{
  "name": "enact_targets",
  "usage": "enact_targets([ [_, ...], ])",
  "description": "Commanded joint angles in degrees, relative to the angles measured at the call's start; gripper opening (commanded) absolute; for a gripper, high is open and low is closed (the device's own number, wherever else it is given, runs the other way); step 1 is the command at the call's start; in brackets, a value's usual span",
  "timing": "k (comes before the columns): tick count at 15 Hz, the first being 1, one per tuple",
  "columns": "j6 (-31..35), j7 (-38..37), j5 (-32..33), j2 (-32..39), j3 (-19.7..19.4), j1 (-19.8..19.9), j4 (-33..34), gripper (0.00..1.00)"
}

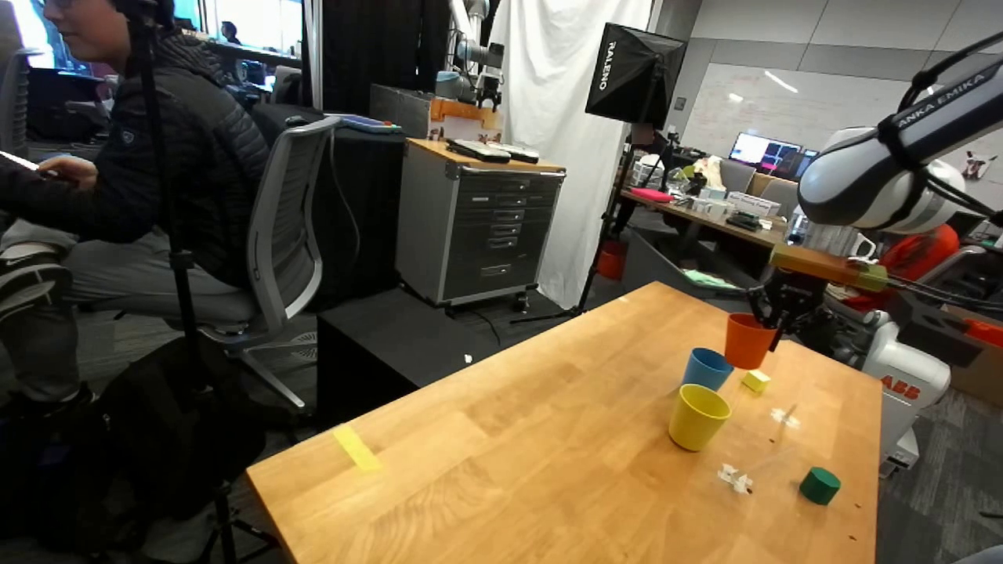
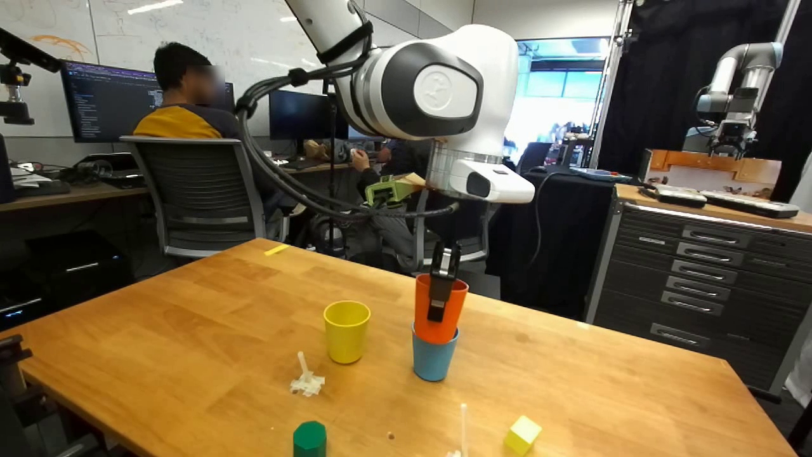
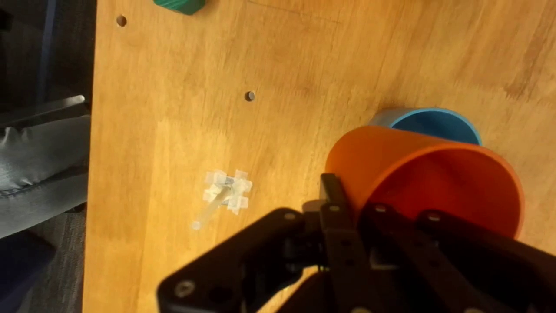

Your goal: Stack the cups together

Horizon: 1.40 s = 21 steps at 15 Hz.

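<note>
The orange-red cup (image 1: 748,345) is held in the air by my gripper (image 1: 774,319). In the wrist view my gripper (image 3: 354,202) is shut on the cup's wall, with one finger outside and the other inside the orange-red cup (image 3: 456,191). The blue cup (image 1: 707,370) stands upright on the table. In an exterior view the orange-red cup (image 2: 424,308) overlaps the rim of the blue cup (image 2: 433,363), but elsewhere it shows higher and off to one side. The yellow cup (image 1: 697,423) stands upright near the blue one, also in an exterior view (image 2: 346,336).
A yellow block (image 1: 756,381) and a dark green block (image 1: 820,486) lie on the wooden table (image 1: 501,439). Two taped white patches with thin upright sticks (image 2: 307,381) are fixed to the table. The table edge (image 3: 92,152) shows at the left of the wrist view.
</note>
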<state>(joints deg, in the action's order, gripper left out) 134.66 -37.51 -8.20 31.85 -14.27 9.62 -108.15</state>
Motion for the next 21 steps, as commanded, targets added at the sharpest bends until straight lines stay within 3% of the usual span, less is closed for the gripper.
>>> enact_targets([
  [1,2.6,-0.3,0.6,-0.7,-0.9,-0.9,-2.2,0.06],
  [21,5.5,1.3,-2.0,3.3,1.5,0.1,2.4,0.06],
])
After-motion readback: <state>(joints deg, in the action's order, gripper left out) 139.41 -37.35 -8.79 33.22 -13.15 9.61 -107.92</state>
